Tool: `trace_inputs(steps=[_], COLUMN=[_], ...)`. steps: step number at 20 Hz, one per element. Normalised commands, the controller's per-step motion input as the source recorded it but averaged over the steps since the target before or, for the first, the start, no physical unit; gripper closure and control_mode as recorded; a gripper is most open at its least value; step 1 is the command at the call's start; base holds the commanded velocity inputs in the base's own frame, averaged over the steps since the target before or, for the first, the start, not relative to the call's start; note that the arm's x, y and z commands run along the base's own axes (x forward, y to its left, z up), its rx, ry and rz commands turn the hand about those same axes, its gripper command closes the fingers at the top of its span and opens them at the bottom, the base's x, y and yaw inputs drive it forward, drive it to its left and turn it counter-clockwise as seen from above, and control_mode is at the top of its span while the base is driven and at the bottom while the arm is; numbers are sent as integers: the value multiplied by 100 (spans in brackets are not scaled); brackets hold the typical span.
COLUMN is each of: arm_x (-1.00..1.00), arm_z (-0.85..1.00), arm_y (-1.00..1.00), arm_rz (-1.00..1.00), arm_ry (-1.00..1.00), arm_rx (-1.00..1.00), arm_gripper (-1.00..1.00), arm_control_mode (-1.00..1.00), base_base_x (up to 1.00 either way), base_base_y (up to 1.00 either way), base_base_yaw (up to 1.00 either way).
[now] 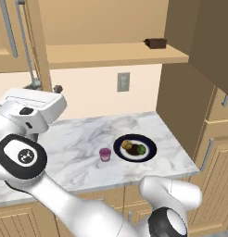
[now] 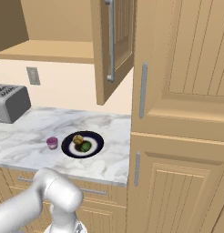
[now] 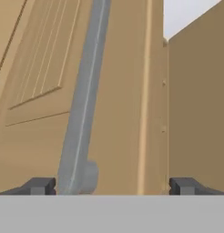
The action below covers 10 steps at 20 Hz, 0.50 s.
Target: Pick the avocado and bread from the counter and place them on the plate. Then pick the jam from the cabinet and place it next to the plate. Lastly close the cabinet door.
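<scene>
End effector (image 3: 112, 185) spread, facing cabinet door handle (image 3: 82, 109)

The counter (image 1: 83, 134) holds one plate (image 1: 148, 153), one avocado (image 1: 142, 149), one bread (image 1: 126, 145), one jam (image 1: 105, 154) and one toaster (image 2: 11, 103); the cabinet (image 1: 116, 53) shelf holds one brown box (image 1: 155, 43).

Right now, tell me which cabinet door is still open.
The wall cabinet door with the silver bar handle, above the plate: it swings out from the shelf, while the tall doors beside it sit flush.
</scene>
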Motion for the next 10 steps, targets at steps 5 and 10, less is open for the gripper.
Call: trace_inputs(steps=[5, 10], arm_x=[42, 36], arm_z=[-5, 0], arm_y=[-83, -100], arm_rz=[-6, 0], arm_ry=[-13, -11], arm_rx=[3, 12], arm_gripper=[-100, -100], arm_control_mode=[-100, -100], base_base_x=[0, 0], base_base_y=[0, 0], base_base_yaw=[0, 0])
